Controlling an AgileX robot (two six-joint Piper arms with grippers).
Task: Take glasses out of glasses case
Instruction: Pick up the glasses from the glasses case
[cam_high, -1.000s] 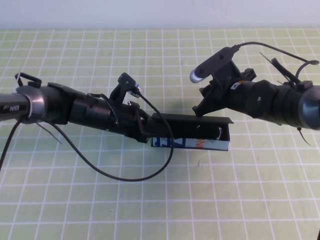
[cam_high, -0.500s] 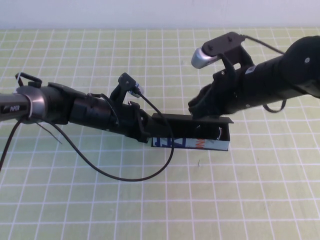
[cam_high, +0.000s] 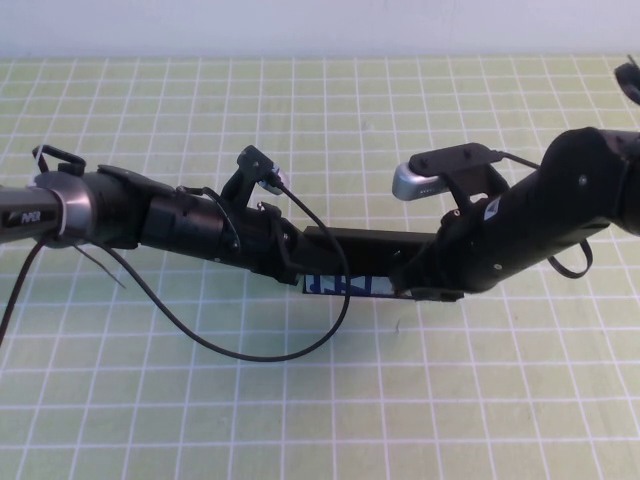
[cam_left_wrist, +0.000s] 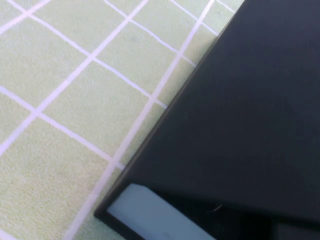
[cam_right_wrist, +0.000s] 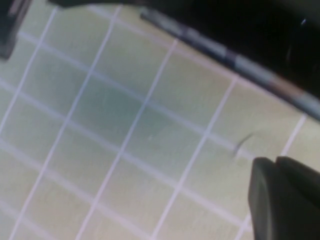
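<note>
Glasses case, matte black with a pale printed side, lies at the centre of my green gridded surface. Left end effector sits at the case's left end; I cannot tell its finger state. Right end effector is down at the case's right end, fingers closed together. Glasses are hidden.
</note>
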